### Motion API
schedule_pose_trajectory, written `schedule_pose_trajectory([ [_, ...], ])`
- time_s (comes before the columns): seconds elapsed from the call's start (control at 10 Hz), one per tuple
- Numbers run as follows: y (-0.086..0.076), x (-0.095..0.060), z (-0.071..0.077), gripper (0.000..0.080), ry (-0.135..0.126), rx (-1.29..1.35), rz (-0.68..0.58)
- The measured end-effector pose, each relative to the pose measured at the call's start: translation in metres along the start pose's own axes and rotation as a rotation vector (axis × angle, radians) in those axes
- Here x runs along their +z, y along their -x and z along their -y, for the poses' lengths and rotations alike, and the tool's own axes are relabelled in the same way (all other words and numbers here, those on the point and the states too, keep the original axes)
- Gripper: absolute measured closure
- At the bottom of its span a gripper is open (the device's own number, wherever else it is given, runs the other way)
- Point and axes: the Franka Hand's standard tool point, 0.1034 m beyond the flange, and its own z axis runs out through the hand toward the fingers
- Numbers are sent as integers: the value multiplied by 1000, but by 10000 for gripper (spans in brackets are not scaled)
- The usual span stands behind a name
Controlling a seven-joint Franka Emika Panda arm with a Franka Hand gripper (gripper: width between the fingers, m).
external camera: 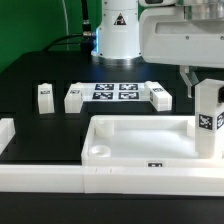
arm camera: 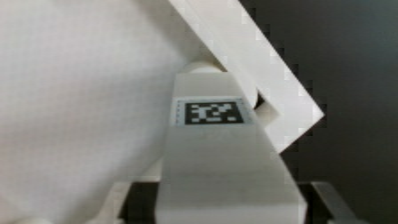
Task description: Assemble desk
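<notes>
The gripper [arm camera: 217,200] clamps a white leg [external camera: 207,118] between partly closed jaws. The leg stands upright at the corner of the desk panel [external camera: 140,142] on the exterior view's right.

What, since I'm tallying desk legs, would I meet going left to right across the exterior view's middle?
First leg → second leg → marker board → third leg → fourth leg, upright in the gripper.

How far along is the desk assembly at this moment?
Early stage. Done: nothing visibly fixed; the panel lies rim up, its visible corner hole empty. In hand: the gripper holds one leg upright at the panel's end on the exterior view's right; whether it is seated I cannot tell. Left: three loose legs lie on the table near the marker board.
</notes>
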Motion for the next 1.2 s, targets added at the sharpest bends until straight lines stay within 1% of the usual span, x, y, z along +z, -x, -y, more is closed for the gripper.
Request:
schedule_pose_trajectory([
  [0.2,0,0,0,509,1,-5,0],
  [0.3,1,0,0,436,1,-44,0],
  [0.4,1,0,0,253,1,-88,0],
  [0.5,2,0,1,182,2,-168,0],
  [0.6,4,1,2,182,5,-260,-2],
  [0.7,5,1,3,156,3,-412,-1],
  [0.9,7,1,5,151,4,-568,-1],
  [1.0,9,1,6,150,13,-724,-5],
  [1.2,10,2,6,150,18,-880,-6],
])
